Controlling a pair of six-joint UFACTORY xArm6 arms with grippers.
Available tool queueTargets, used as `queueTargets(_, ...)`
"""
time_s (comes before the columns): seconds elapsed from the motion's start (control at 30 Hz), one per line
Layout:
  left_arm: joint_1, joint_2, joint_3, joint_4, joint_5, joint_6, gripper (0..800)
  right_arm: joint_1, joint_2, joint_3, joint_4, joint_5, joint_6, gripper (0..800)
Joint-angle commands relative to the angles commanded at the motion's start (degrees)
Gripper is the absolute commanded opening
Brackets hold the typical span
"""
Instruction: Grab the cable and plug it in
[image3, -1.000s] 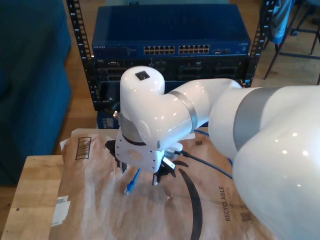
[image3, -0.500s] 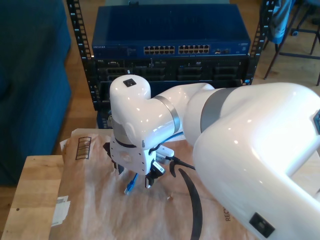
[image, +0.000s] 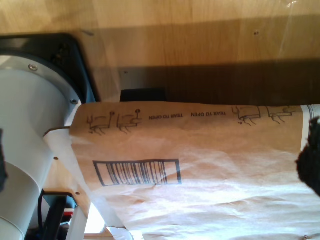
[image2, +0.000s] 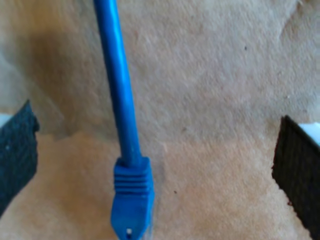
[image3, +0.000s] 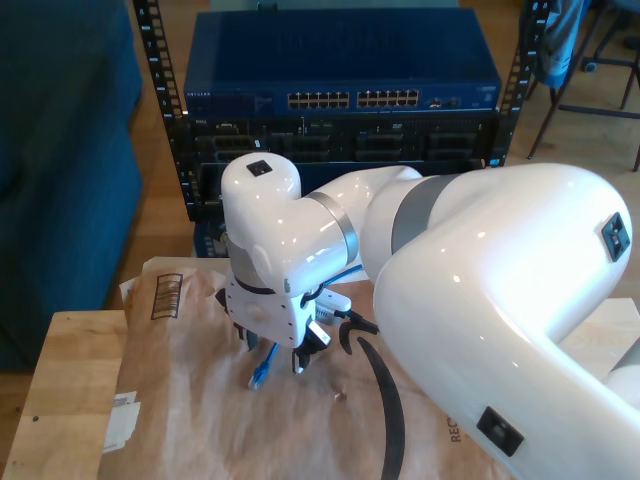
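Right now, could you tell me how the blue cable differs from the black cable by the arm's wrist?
The blue cable is bright blue, the black cable dark. The blue cable lies on the brown paper, its booted plug loose between the pads of my second hand; the black cable hangs from the arm's wrist, above the paper. Both run back under the white arm.

This looks like a lab or server room used for robot testing. A black equipment rack (image3: 165, 120) holds a blue network switch (image3: 340, 62) with rows of ports, above darker rack units (image3: 340, 145). In front stands a wooden table (image3: 70, 370) covered with brown packing paper (image3: 190, 400), on a wood floor (image3: 165, 215).
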Motion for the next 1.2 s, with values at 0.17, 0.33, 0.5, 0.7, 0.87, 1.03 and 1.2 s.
queueTargets(0.17, 0.00, -0.09, -0.09, 0.00, 0.00, 0.00, 800, 0.09, 0.97, -0.09, 0.00, 0.00, 0.18, 659)
queueTargets(0.33, 0.00, -0.09, -0.09, 0.00, 0.00, 0.00, 800, 0.09, 1.58, -0.44, 0.00, 0.00, 0.97, 538)
queueTargets(0.5, 0.00, -0.09, -0.09, 0.00, 0.00, 0.09, 800, 0.00, 1.67, -0.97, 0.00, 0.18, 2.02, 431)
queueTargets(0.7, 0.00, -0.09, -0.09, -0.09, 0.00, 0.09, 800, -0.09, 1.76, -0.97, 0.00, 0.26, 2.02, 318)
queueTargets(0.87, 0.09, -0.09, -0.09, -0.09, 0.00, 0.00, 800, -0.09, 1.85, -1.05, 0.18, 1.49, 2.02, 267)
queueTargets(1.03, 0.09, -0.09, -0.09, -0.09, 0.00, 0.00, 800, -0.09, 1.85, -1.41, 0.18, 1.93, 2.02, 203)
queueTargets(1.2, 0.09, -0.09, -0.09, -0.09, 0.00, 0.00, 800, -0.09, 1.85, -1.14, 0.26, 2.02, 2.02, 98)
